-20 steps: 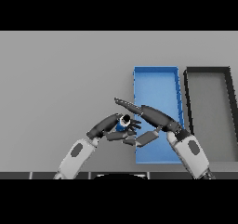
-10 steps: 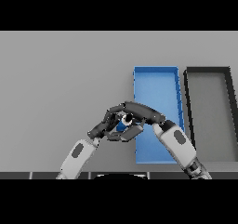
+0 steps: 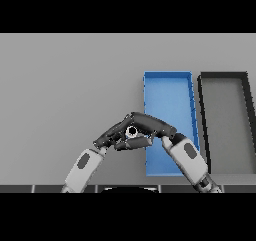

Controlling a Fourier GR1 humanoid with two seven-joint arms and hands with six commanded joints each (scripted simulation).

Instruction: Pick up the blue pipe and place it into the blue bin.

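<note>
Only the round open end of the blue pipe [image 3: 132, 131] shows, just left of the blue bin [image 3: 167, 74] and above the table. My left hand [image 3: 111, 137] reaches in from the lower left with its fingers curled on the pipe. From the lower right, my right hand [image 3: 152, 126] arches over the bin's left wall, fingers bent over the pipe's top and thumb under it. The rest of the pipe is hidden between the two hands.
A black bin [image 3: 222, 75] stands right beside the blue bin on its right. Bare grey table [image 3: 65, 85] stretches to the left and back.
My right hand has swung left from above the blue bin and shut over the pipe that the left hand holds. The pipe and the left hand have barely moved.
</note>
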